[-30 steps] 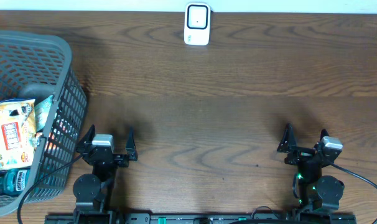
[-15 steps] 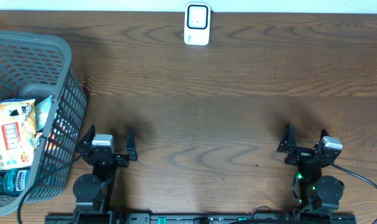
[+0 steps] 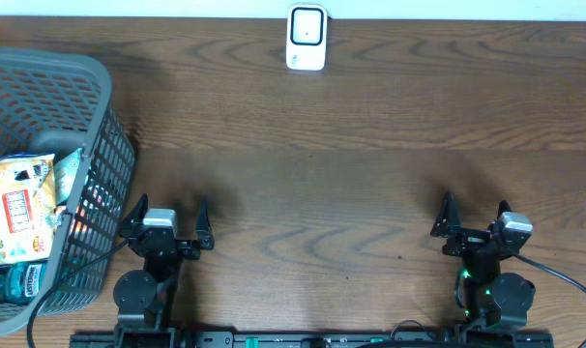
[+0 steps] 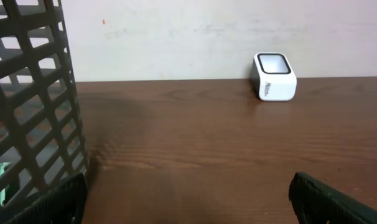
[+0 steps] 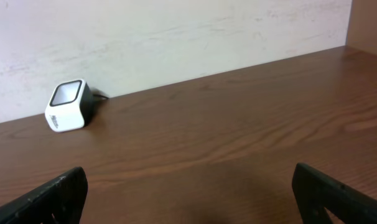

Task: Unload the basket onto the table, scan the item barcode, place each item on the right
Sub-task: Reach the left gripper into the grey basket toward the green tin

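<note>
Shows no movement since a second ago. Keeps left gripper (image 3: 170, 209) and right gripper (image 3: 475, 206) wide open, empty. Finds snack packet (image 3: 17, 208), probably the item, inside basket (image 3: 102, 89) just beside left gripper, well apart from scanner (image 3: 306, 37).

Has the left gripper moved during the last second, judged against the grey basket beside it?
No. In the overhead view the left gripper stays open at the same spot beside the basket, just as far below the scanner as before.
</note>
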